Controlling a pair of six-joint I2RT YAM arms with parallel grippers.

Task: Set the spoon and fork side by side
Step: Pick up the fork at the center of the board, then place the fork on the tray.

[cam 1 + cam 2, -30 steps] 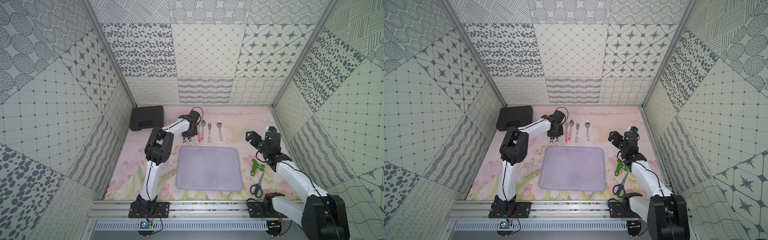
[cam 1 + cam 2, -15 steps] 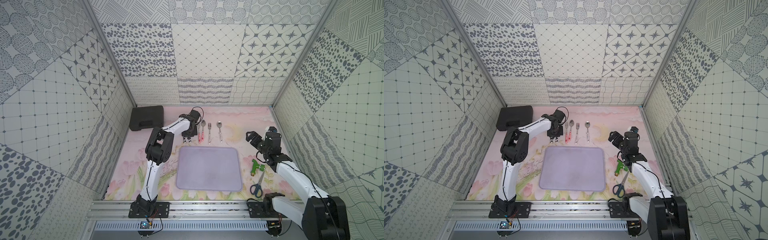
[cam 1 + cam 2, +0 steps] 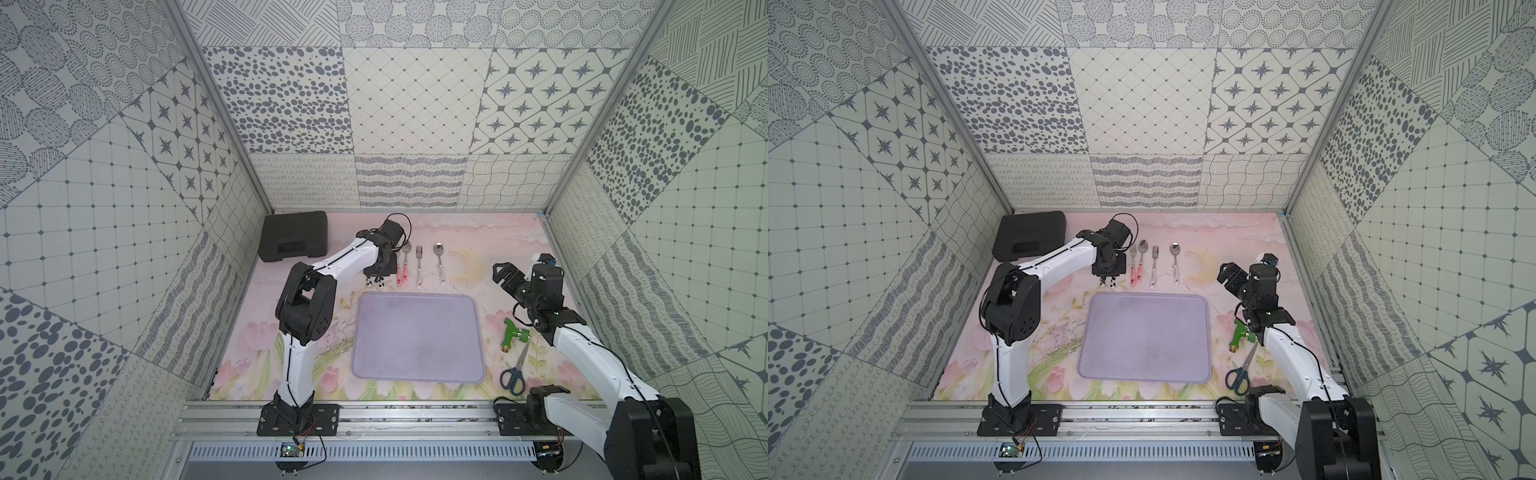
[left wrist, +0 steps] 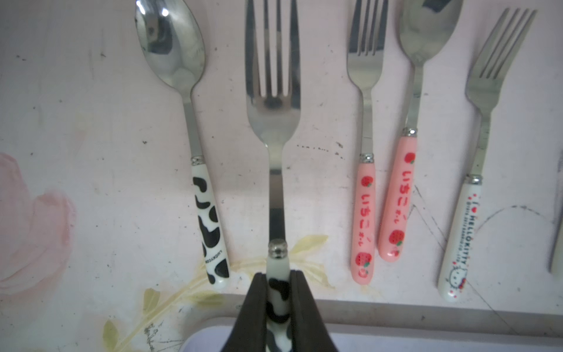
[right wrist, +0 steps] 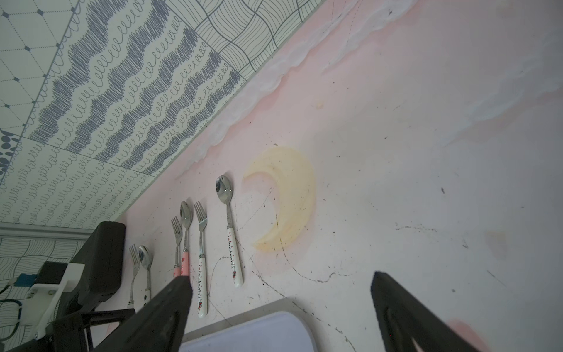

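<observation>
Left jaws clamped shut on the handle of the cow-spotted fork (image 4: 272, 122), parallel to the matching spoon (image 4: 207, 213) lying on the counter (image 4: 91, 122) just beside; right jaws wide open, empty, well apart. Risk on release: fork rolling or skewing, possibly knocking the spoon.

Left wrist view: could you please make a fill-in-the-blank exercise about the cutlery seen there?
The left gripper is shut on the cow-patterned fork by its ____.
The pink fork and pink spoon have handles printed with red ____.
The left wrist view shows ____ forks in all.
Missing words: handle; strawberries; three.
</observation>
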